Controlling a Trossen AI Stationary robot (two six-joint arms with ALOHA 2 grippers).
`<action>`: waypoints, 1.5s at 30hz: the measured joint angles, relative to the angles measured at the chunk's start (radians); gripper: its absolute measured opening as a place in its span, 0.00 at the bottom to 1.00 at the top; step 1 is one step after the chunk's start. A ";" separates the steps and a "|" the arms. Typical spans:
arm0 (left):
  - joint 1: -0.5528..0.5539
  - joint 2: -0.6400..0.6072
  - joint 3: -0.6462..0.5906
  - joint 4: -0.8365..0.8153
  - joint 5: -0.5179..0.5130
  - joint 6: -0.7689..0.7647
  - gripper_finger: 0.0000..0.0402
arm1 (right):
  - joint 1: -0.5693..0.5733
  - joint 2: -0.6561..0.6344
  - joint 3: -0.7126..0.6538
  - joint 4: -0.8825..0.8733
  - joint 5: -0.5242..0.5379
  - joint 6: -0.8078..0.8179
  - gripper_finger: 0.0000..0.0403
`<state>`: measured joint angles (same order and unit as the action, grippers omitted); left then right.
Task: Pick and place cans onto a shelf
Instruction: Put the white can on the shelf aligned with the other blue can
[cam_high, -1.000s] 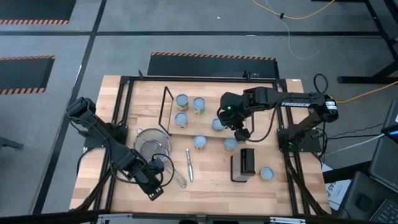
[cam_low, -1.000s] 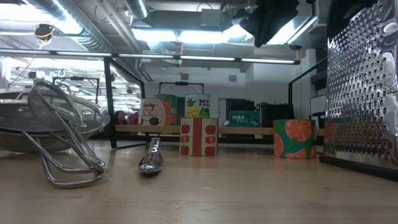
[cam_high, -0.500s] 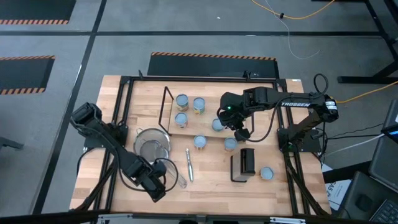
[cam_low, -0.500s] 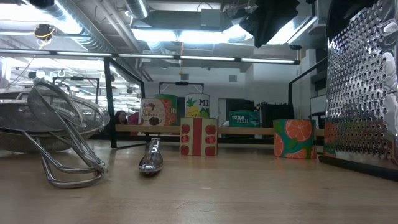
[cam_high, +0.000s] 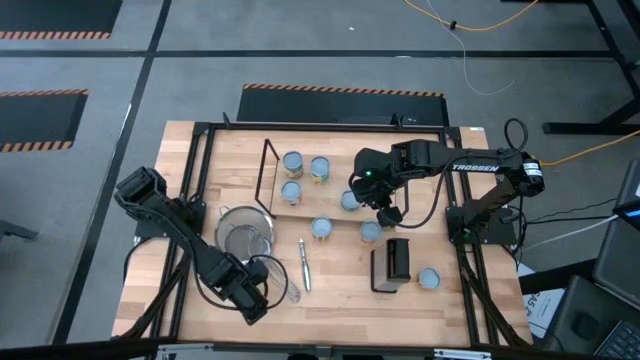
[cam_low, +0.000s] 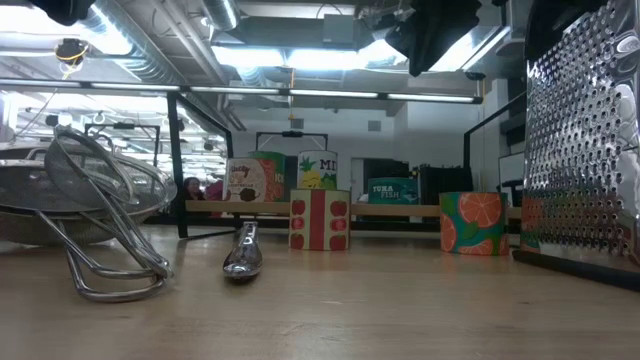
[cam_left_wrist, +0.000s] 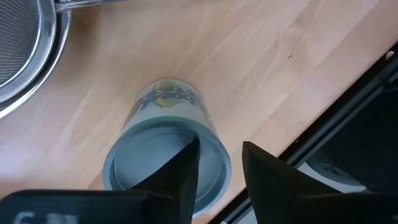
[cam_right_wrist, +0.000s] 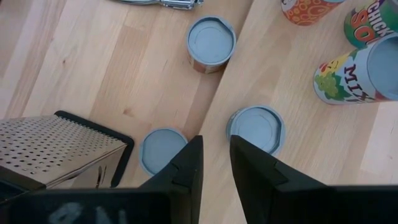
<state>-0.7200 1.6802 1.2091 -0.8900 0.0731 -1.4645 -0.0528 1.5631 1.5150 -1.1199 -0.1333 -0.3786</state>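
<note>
Front-left of the counter (cam_high: 330, 300): one can (cam_left_wrist: 143, 163), upright, green-yellow side label, pale blue lid. The left hand (cam_left_wrist: 221, 149) hangs directly over it, fingers spread; one finger shows above the lid, the other outside the rim. Contact cannot be told.

Handling, judged: a rigid metal tin, probably light to moderate in weight, not fragile. The smooth round wall and glossy label may slip. Best taken across the side wall below the rim, fingers on opposite sides, so it stays upright.

Front-right: one can (cam_high: 428, 279) alone, near a metal grater (cam_high: 392, 260).

Middle: strainer (cam_high: 245, 232) and a small metal utensil (cam_high: 303, 262). Two cans (cam_high: 322, 228) and (cam_high: 370, 232) stand on bare wood just off the shelf (cam_high: 330, 187).

Shelf: four cans on the board, three near the black wire frame (cam_high: 266, 175), one (cam_high: 349, 200) at the near edge. The right hand (cam_high: 388, 213) is poised above the board's near edge, fingers slightly apart, pinching nothing.

Surface: pale wood planks, flat, dry and matte, so a can should slide little.

Room: grey floor with hazard-striped marks (cam_high: 340, 91) and loose cables beyond the counter; ceiling ducts and strip lights show in the low view.
</note>
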 joint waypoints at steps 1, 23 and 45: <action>0.000 0.000 0.000 -0.001 0.000 0.000 0.27 | 0.000 0.000 0.000 0.000 0.000 0.000 0.21; -0.001 0.004 0.032 -0.004 0.069 0.096 0.01 | -0.003 -0.134 -0.001 0.017 0.000 -0.024 0.21; 0.232 0.001 0.382 0.000 -0.030 1.061 0.01 | -0.003 -0.134 -0.001 0.020 -0.001 -0.071 0.21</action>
<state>-0.4882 1.6810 1.5909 -0.8902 0.0429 -0.4032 -0.0559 1.4288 1.5139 -1.0994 -0.1345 -0.4500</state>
